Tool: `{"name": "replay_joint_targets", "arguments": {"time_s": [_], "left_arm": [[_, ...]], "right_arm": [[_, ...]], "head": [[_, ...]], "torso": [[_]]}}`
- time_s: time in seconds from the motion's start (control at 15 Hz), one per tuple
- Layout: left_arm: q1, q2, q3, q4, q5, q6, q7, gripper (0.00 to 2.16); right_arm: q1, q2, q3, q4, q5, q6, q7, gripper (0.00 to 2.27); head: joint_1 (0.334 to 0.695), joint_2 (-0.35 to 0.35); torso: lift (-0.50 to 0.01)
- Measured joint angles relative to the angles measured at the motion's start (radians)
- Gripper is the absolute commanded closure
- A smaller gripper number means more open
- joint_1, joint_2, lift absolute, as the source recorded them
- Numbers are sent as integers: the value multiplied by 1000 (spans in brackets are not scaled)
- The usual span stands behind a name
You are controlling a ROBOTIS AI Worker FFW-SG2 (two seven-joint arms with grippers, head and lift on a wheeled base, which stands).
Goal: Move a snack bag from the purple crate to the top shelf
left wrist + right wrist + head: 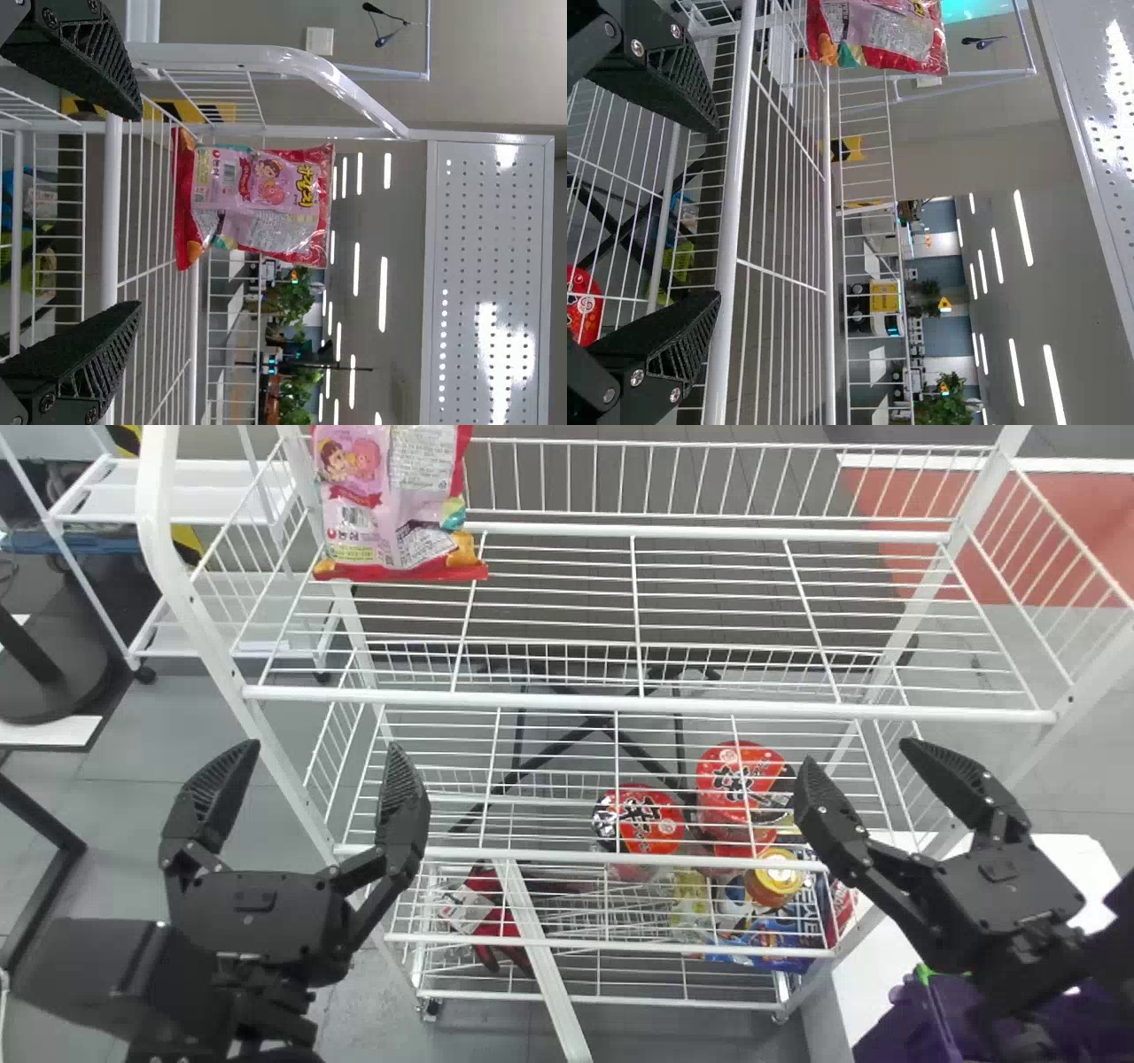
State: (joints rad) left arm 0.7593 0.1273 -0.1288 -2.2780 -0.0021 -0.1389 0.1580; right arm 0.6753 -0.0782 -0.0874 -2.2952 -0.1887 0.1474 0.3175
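While my left claw (323,747) hangs spread, nothing in its grasp, my right claw (858,753) gapes empty too; just beyond, the top shelf (647,703) could snag a fingertip if I swing in low; farther in, at its left end, the snack bag (390,505) stands upright; soft base on bare wire (poor footing, I judge), so a jolt could topple it; low at right, the purple crate (904,1023), easily knocked by a careless retreat.
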Motion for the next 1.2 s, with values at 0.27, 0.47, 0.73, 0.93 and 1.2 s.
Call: {"name": "replay_joint_targets", "arguments": {"time_s": [0.27,0.47,0.73,0.93,1.2], "left_arm": [[6,0,0,1,1,-20,0,36],[11,1,0,0,1,-28,3,39],[16,2,0,-4,1,-37,4,39],[17,2,0,-6,1,-39,4,39],[17,2,-1,-6,1,-43,4,39]], "right_arm": [[7,0,0,-5,1,-4,1,174],[13,0,0,-9,1,-17,2,174],[16,0,2,-12,1,-30,1,174],[18,0,3,-14,2,-29,0,174],[18,0,-2,-15,6,-25,0,174]], "head": [[695,-3],[695,-1],[695,1],[695,1],[695,-3]], "torso": [[-196],[-208],[-224],[-236],[-252]]}}
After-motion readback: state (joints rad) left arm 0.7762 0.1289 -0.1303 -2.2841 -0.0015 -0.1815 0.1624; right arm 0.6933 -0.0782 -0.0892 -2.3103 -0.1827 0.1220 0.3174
